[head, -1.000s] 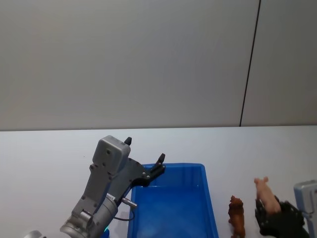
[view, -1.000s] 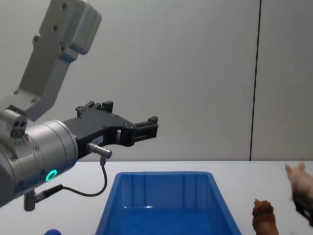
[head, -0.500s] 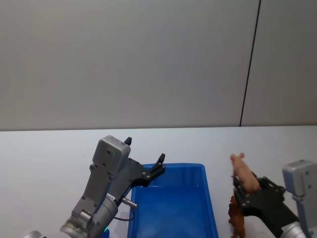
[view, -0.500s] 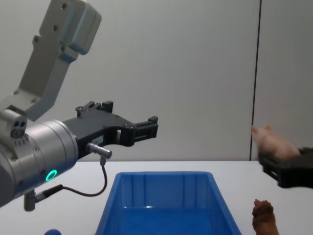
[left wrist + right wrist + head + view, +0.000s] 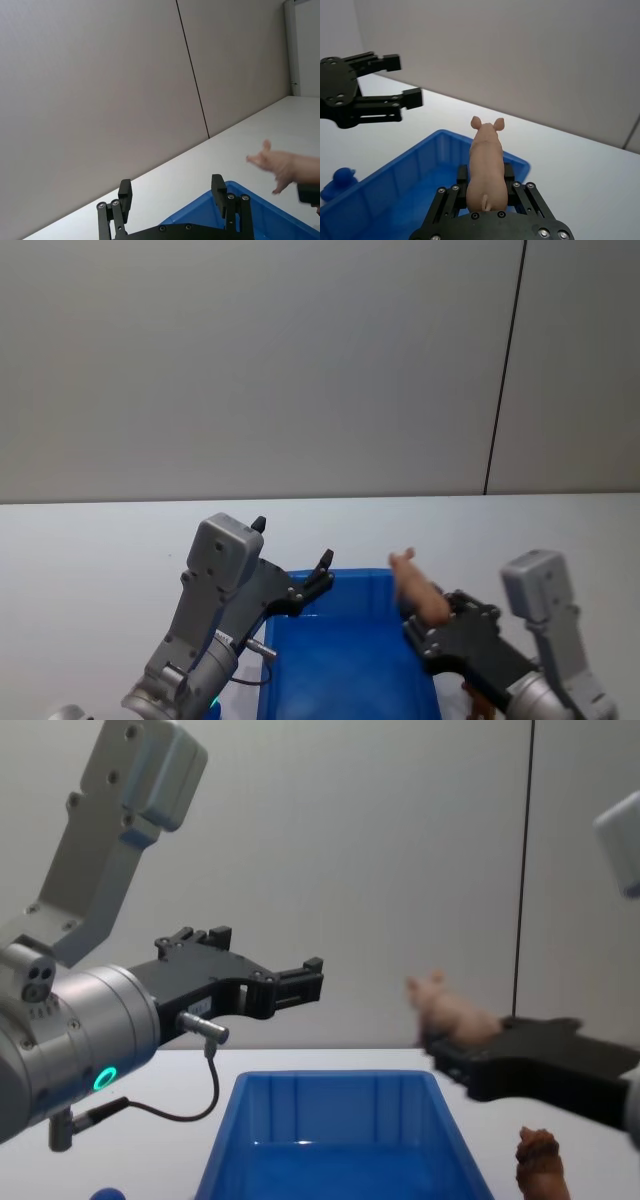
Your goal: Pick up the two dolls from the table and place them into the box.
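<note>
My right gripper point(image 5: 418, 623) is shut on the pale pink doll point(image 5: 413, 586), a small pig figure, and holds it upright in the air over the right rim of the blue box point(image 5: 352, 574). The right wrist view has the pink doll point(image 5: 486, 160) clamped between the black fingers, with the box point(image 5: 434, 138) below and ahead. The reddish-brown doll point(image 5: 540, 1166) stands on the white table point(image 5: 150, 1065) right of the box point(image 5: 330, 1076). My left gripper point(image 5: 270, 950) hangs open and empty above the box's left rim.
A small blue round toy point(image 5: 338, 182) lies on the table left of the box. A plain grey wall with a dark vertical seam point(image 5: 504, 370) runs behind the table. The left gripper point(image 5: 406, 76) is in the air across the box from the right one.
My right gripper has risen and carried the pink doll leftward, from beside the brown doll to above the box's right rim. The left arm has not moved.
</note>
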### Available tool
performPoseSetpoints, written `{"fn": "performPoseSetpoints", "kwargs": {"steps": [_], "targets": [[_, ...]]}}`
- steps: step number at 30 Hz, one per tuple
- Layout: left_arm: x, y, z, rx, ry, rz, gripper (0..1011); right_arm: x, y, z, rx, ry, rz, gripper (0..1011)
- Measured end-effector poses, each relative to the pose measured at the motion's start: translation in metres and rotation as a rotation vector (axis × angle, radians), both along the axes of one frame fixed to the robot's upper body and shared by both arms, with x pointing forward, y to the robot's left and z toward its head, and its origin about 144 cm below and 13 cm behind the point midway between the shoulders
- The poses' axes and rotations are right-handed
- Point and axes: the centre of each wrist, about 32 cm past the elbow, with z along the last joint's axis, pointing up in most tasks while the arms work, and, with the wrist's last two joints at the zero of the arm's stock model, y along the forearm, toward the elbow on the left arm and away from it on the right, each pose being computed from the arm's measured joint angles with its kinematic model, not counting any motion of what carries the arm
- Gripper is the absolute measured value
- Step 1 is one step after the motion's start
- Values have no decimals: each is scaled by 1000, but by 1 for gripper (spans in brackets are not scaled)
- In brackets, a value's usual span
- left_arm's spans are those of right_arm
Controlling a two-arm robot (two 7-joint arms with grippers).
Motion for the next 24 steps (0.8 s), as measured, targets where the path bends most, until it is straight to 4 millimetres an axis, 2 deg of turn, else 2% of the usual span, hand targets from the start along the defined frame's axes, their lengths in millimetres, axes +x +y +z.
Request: {"fn": "performPoseSetpoints", "kwargs": {"steps": [4,6,8,10,13,22,24], "targets": [[0,0,0,0,0,0,1001,10,8,-4,-4,17,54,454],[0,0,0,0,0,0,1001,17,14,-8,-8,33,88,560],[0,0,0,0,0,0,1001,21,16,-10,-10,40,99,595],[0,0,0,0,0,0,1001,24,19,-12,-13,48,109,682],[0,0,0,0,0,0,1001,28,22,-14,-16,56,113,737],[0,0,0,0,0,0,1001,30,23,-16,-27,61,70,1001],[0,0,0,0,0,0,1001,28,22,-17,-30,59,47,1001]]}}
